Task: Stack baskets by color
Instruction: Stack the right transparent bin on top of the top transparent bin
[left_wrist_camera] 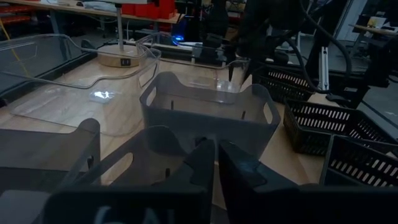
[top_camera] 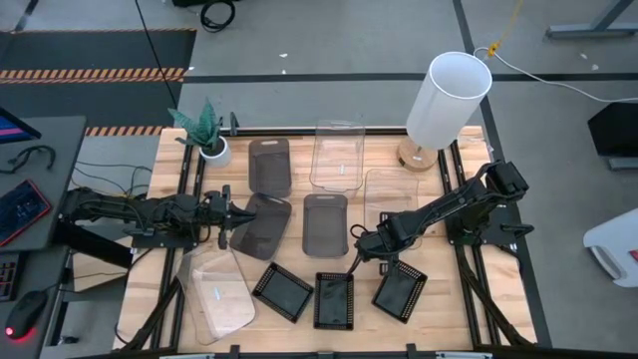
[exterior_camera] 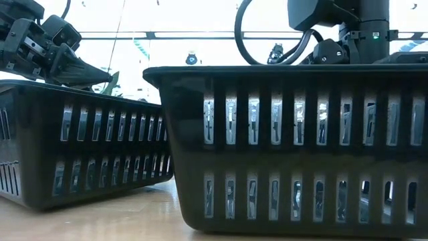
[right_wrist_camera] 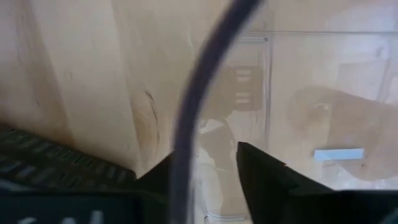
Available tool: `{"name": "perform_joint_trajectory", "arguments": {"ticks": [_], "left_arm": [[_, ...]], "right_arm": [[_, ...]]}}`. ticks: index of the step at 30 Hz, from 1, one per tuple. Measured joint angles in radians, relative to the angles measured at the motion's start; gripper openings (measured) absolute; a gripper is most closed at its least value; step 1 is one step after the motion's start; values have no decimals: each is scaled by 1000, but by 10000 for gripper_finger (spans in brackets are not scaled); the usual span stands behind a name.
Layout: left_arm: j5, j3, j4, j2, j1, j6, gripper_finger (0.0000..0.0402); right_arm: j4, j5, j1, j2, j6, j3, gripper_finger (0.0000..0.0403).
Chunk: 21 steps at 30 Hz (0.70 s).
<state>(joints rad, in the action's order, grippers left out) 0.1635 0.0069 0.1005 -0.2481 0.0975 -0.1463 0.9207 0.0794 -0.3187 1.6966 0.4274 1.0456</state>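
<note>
Three smoky grey baskets (top_camera: pixel 269 165) (top_camera: pixel 261 224) (top_camera: pixel 325 221) lie mid-table. Clear ones sit at the far side (top_camera: pixel 337 155), the right (top_camera: pixel 389 199) and the near left (top_camera: pixel 217 294). Three black mesh baskets (top_camera: pixel 283 292) (top_camera: pixel 334 299) (top_camera: pixel 400 290) line the near edge. My right gripper (top_camera: pixel 355 255) (right_wrist_camera: pixel 202 155) points down, open, astride the near rim of the clear basket on the right. My left gripper (top_camera: pixel 227 221) (left_wrist_camera: pixel 216 149) is shut and held level at the left end of the skewed grey basket, above its rim. My right gripper comes from above with one finger (right_wrist_camera: pixel 267 180) inside the clear basket's rim (right_wrist_camera: pixel 186 143) and the other outside. A gap shows between the inner finger and the rim. Whether the outer finger touches the rim, I cannot tell. The basket rests flat on the table.
A white cylinder lamp (top_camera: pixel 447 100) stands at the far right and a small potted plant (top_camera: pixel 207 135) at the far left. Two black mesh baskets (exterior_camera: pixel 294 147) (exterior_camera: pixel 80 147) fill the low view. Bare wood shows between the grey row and the mesh row.
</note>
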Motion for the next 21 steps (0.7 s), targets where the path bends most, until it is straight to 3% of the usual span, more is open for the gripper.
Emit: {"name": "perform_joint_trajectory", "arguments": {"ticks": [8,14,21], "left_arm": [[0,0,0,0,0,0,34],[0,0,-1,0,0,0,33],[0,0,0,0,0,0,30]], "right_arm": [[2,-31,0,0,-3,-1,12],[13,-44,0,0,-8,-1,18],[160,1,0,1,-12,65,8]]}}
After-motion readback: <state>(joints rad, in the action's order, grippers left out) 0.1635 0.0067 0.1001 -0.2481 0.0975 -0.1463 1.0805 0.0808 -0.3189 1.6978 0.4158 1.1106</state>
